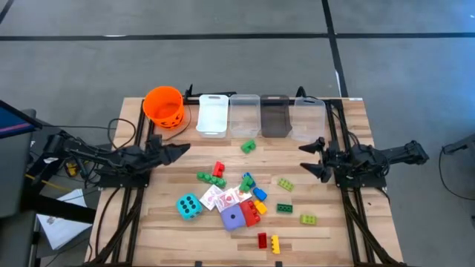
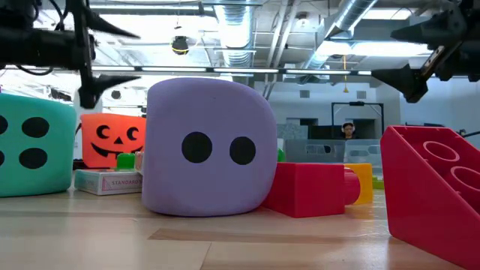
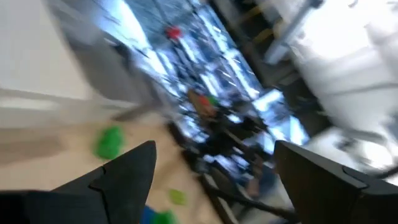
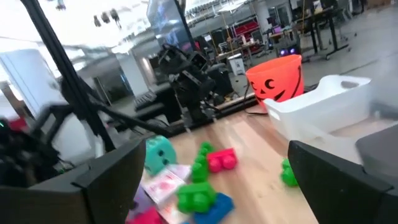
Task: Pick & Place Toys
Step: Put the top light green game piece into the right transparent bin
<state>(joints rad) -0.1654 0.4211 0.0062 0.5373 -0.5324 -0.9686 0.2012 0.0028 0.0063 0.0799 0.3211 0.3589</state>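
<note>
You've got the left gripper (image 1: 180,150) and right gripper (image 1: 308,159) both spread wide and empty above the table's (image 1: 171,237) sides, with the toys (image 1: 236,200) scattered between them, mid-table.

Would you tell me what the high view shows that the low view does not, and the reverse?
Only the high view: all four bins in a row along the table's far edge, and all the scattered green bricks. Only the low view: a person in the room behind. Both: the purple die, teal die, orange bucket, and the open left gripper and right gripper.
</note>
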